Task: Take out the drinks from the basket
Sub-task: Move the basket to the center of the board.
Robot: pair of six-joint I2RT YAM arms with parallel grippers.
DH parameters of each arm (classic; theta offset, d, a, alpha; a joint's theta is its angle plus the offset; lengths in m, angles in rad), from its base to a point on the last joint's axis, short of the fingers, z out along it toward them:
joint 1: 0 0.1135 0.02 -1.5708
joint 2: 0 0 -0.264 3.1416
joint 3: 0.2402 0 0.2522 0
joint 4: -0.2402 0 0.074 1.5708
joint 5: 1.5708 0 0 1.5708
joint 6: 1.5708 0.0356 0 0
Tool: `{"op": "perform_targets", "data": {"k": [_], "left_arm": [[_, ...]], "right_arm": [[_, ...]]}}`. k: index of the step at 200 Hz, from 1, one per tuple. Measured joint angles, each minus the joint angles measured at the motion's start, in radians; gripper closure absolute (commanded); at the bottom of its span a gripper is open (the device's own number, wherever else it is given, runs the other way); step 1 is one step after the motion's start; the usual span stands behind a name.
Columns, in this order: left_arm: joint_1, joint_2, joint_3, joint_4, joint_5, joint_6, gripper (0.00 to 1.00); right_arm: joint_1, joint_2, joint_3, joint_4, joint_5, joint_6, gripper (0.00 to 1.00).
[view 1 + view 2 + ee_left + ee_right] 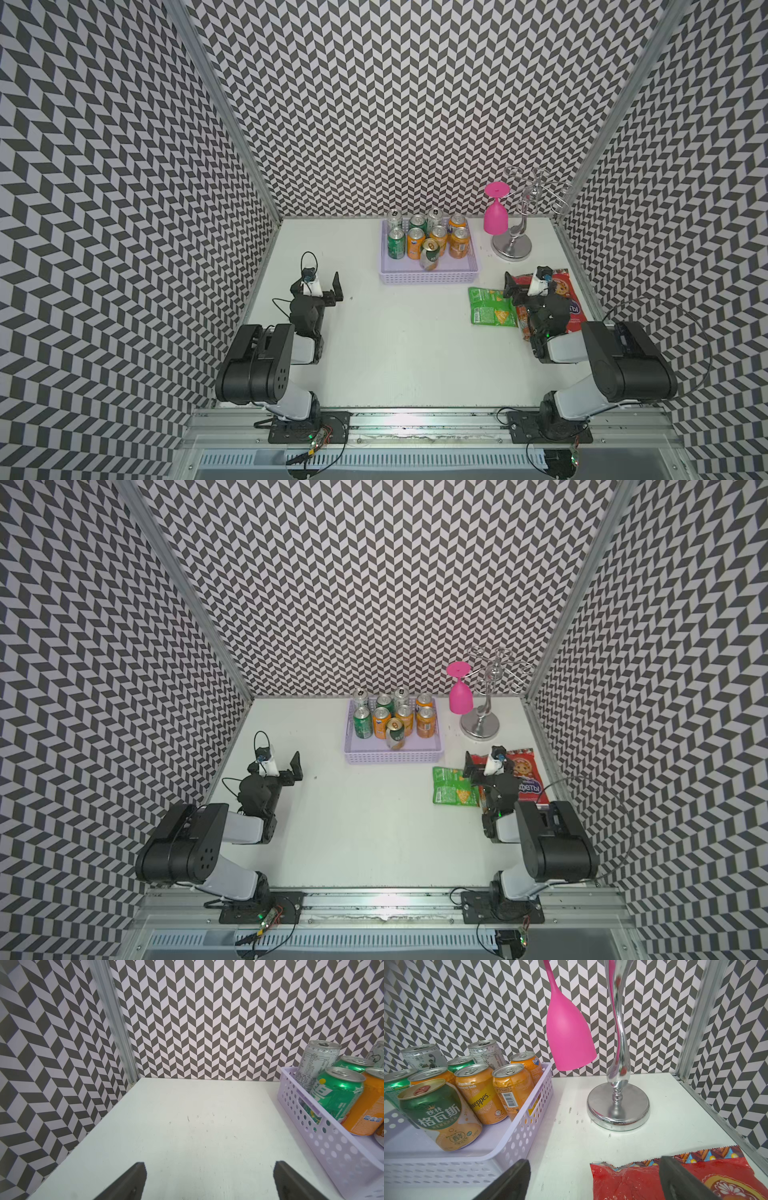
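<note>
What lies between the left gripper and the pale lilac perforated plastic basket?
Nothing; only bare white tabletop separates the left gripper from the pale lilac perforated plastic basket, seen in the left wrist view and both top views.

Bright, even light is flooding the white counter (395,353); glare is flaring off the front rail (399,420). Shadows are falling soft. The walls (104,208) are bowing at frame edges, and the fingers (128,1184) are showing blurred.
</note>
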Motion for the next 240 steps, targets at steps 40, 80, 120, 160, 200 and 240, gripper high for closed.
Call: {"op": "perform_targets", "data": {"k": [40,80,120,160,200,240], "left_arm": [[0.0,0.0,0.0,0.0,0.0,0.0,0.01],[0.0,0.0,0.0,0.0,0.0,0.0,0.01],[-0.011,-0.064,0.0,-0.068,0.0,0.008,0.01],[-0.034,-0.359,0.042,-0.3,-0.012,-0.093,0.01],[-0.034,-0.452,0.234,-0.622,0.045,-0.349,0.01],[-0.034,-0.452,0.316,-0.859,0.222,-0.473,0.01]], "right_arm": [[0.0,0.0,0.0,0.0,0.0,0.0,0.0],[0.0,0.0,0.0,0.002,0.002,0.001,0.01],[0.0,-0.095,-0.066,0.01,0.024,0.013,0.01],[0.001,-0.394,-0.001,-0.232,-0.05,0.064,0.0],[0.039,-0.525,0.106,-0.412,-0.234,0.145,0.0],[0.199,-0.497,0.266,-0.635,-0.383,0.103,0.01]]}}
